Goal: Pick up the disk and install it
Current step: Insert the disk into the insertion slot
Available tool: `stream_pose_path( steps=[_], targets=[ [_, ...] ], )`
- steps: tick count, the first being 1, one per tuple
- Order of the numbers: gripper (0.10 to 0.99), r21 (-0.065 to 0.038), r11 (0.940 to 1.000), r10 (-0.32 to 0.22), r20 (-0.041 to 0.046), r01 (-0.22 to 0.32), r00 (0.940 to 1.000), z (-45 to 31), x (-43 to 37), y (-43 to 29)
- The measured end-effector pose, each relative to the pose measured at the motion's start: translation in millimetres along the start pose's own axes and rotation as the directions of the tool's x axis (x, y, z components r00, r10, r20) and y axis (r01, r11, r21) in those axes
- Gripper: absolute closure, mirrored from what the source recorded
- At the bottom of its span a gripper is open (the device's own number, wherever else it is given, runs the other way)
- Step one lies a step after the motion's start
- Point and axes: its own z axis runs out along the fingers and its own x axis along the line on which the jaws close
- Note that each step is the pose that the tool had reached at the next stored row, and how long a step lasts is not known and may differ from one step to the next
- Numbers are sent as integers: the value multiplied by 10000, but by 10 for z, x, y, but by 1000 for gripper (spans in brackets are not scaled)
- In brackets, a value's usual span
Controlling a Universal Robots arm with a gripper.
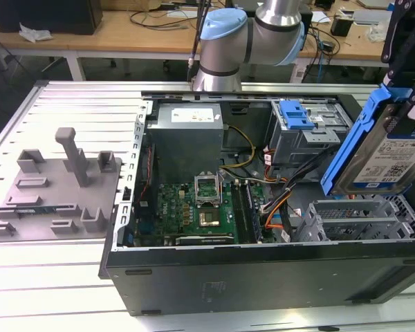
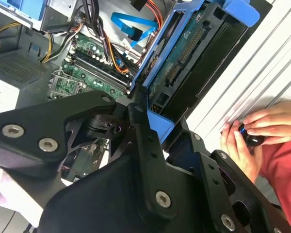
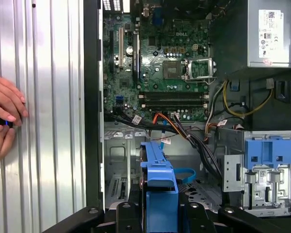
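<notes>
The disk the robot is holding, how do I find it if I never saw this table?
Find the big open computer case. At the exterior view's right, the gripper holds the disk tilted above it. It is flat and silver with a blue frame, unlike the small all-blue tab.

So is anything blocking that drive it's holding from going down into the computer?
Nothing solid shows. The gripper holds the disk above the open case, over a metal bay. A blue cable loops below the disk and a black cable bundle runs beside it; either might snag.
</notes>
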Motion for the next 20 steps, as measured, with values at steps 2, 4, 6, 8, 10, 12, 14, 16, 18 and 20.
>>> stream_pose_path(
  steps=[2, 4, 6, 8, 10, 12, 14, 16, 18, 20],
  targets=[
    [718, 1, 10000, -5, 0, 5, 10000, 1, 2, 2],
    [718, 1, 10000, -5, 1, 5, 10000, 3, 9, 7],
    [718, 1, 10000, -7, 0, 7, 10000, 3, 10, 8],
    [718, 1, 10000, -7, 0, 7, 10000, 3, 11, 8],
    [718, 1, 10000, -7, 0, 7, 10000, 3, 11, 8],
    [718, 1, 10000, -6, 0, 6, 10000, 3, 11, 8],
    [718, 1, 10000, -7, 0, 7, 10000, 4, 11, 8],
    [718, -1, 10000, -38, 0, 38, 10000, 7, 11, 8],
    [718, -3, 10000, -86, 2, 86, 10000, 12, 16, 8],
    [718, -6, 9999, -150, 4, 150, 9999, 19, 25, 8]
  ],
)
